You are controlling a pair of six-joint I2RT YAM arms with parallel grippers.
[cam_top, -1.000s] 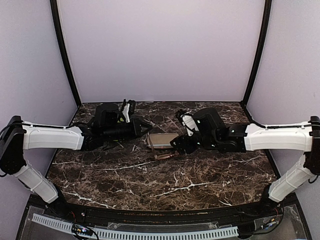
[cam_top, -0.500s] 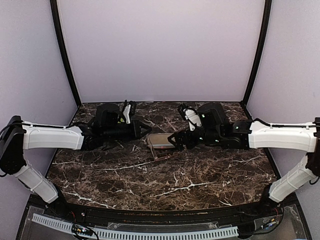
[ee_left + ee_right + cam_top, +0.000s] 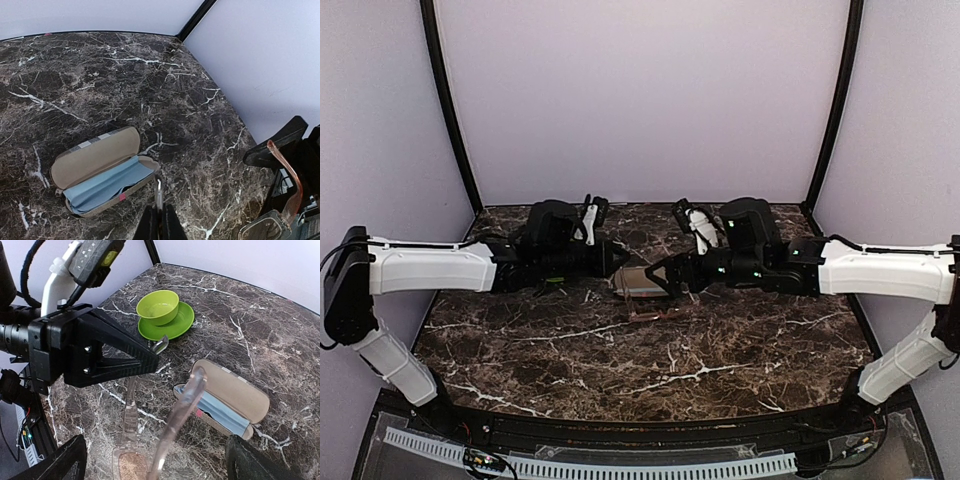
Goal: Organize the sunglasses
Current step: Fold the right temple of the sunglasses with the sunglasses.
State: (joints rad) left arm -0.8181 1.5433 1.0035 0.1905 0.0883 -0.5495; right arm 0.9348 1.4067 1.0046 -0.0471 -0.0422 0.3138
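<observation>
The sunglasses (image 3: 131, 465) have a clear pinkish frame and brown lenses. They hang by one temple from my shut left gripper, beside my open right gripper (image 3: 160, 467), with the other temple (image 3: 187, 405) sticking up. In the top view they (image 3: 655, 311) hang just in front of the open beige case (image 3: 635, 282). The case (image 3: 95, 160) holds a blue cloth (image 3: 105, 185). My left gripper (image 3: 160, 222) is shut on one temple of the sunglasses, with its tip beside the case's right end. The two grippers (image 3: 620, 258) (image 3: 653, 276) face each other closely over the case.
A green bowl (image 3: 159, 307) on a green saucer (image 3: 177, 325) stands behind the left gripper (image 3: 150, 357), mostly hidden under the left arm in the top view. The dark marble table (image 3: 650, 370) is walled on three sides.
The right gripper has moved inward toward the case. The right gripper has slid left over the sunglasses, and the left gripper has turned nearly in place.
</observation>
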